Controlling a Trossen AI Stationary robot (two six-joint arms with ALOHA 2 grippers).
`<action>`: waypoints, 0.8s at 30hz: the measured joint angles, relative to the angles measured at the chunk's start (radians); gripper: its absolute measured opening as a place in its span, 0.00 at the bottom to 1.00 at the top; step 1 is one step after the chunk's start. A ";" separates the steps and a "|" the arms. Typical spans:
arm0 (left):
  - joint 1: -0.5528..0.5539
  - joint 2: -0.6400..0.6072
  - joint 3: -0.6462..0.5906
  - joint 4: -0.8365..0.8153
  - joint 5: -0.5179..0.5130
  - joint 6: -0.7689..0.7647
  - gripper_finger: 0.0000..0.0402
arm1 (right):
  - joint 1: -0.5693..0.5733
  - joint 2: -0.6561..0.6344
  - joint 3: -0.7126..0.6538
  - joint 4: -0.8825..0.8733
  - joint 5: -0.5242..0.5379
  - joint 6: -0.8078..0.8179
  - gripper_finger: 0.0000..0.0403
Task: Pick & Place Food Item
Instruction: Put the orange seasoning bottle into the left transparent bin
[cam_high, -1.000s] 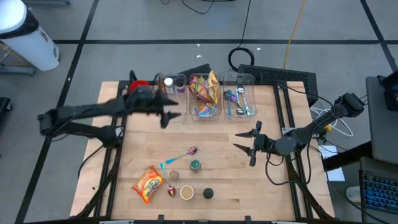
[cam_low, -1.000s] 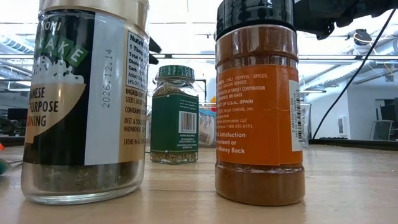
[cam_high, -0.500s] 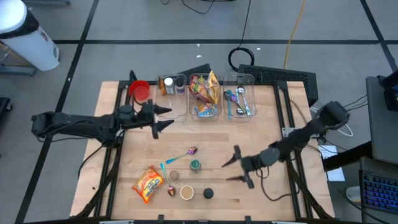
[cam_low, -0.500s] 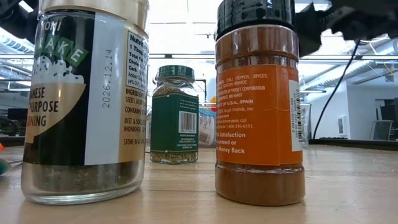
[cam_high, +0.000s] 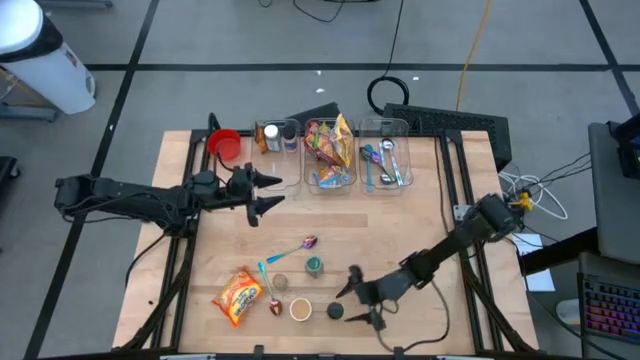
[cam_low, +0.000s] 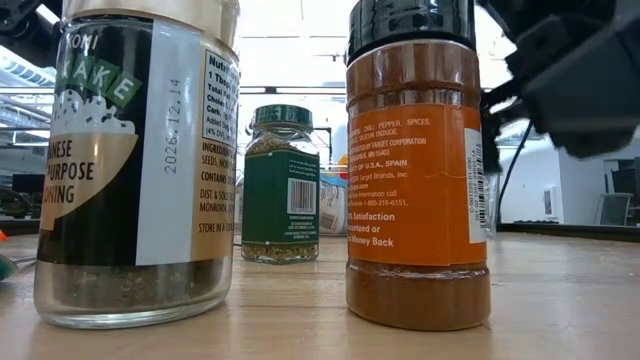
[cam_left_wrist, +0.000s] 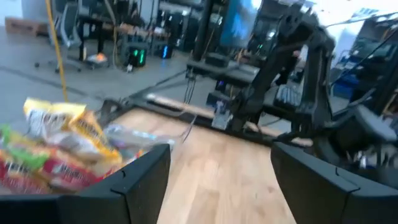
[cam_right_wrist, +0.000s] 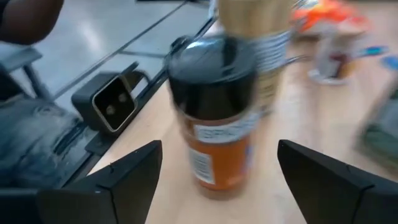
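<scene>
Right now my right gripper (cam_high: 352, 297) sits low at the near edge of the table (cam_high: 430, 230), fingers spread wide and empty, just beside the black-capped spice jar (cam_high: 335, 311). Right wrist view puts that jar (cam_right_wrist: 214, 115) dead ahead between my fingers (cam_right_wrist: 112, 180), not touching; its label text is too blurred there. Low view gives the label: orange jar (cam_low: 418, 170) reads "CHILI PEPPER, SPICES", "SPAIN", "Satisfaction", "Money Back".

Next to it stands the gold-lidded jar (cam_high: 300, 309); low view (cam_low: 135, 160) shows "2026.12.14", "PURPOSE", "INGREDIENTS". Farther back is the green-lidded jar (cam_low: 281, 185), green label with a barcode, rest unreadable. From above it (cam_high: 314, 265) is near a purple spoon (cam_high: 305, 243).

An orange snack bag (cam_high: 238, 295) lies flat on the near-left of the table, brand illegible.

My left gripper (cam_high: 268, 190) hovers mid-left of the table, fingers apart, holding nothing, near the clear bins. Middle bin (cam_high: 331, 180) holds snack packets (cam_high: 330, 143); right bin (cam_high: 395, 125) holds utensils (cam_high: 385, 162). A red bowl (cam_high: 224, 145) sits at the far-left corner.
</scene>
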 joint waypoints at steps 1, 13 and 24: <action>-0.004 0.001 0.000 0.018 0.000 0.008 0.72 | 0.000 0.016 0.021 -0.013 -0.014 0.001 0.76; -0.018 0.000 0.000 0.134 0.002 -0.127 0.74 | -0.007 0.207 0.137 0.002 -0.034 -0.001 0.75; -0.017 0.001 0.000 0.127 0.000 -0.199 0.70 | -0.003 0.231 0.139 0.046 0.091 -0.001 0.53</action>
